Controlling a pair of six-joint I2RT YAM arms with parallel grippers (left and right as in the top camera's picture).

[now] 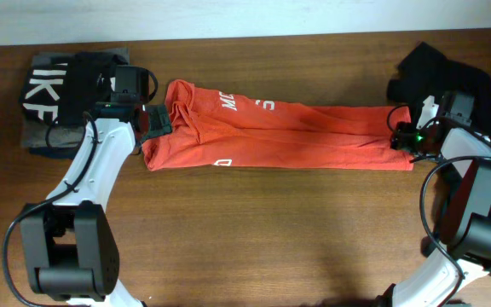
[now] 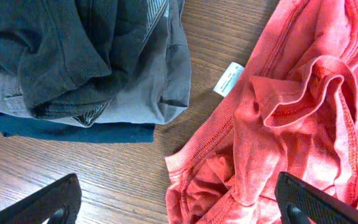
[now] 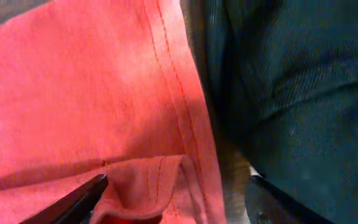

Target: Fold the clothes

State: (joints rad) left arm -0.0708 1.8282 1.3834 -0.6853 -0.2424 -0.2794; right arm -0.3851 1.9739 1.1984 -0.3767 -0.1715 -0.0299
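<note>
Red-orange T-shirt | white lettering partly folded | collar label unreadable

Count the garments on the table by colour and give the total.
Red-orange: 1, the T-shirt
Black: 2, the lettered folded top and the loose garment
Grey: 1, the grey folded piece
Navy: 1, the navy folded piece
Total: 5
</note>
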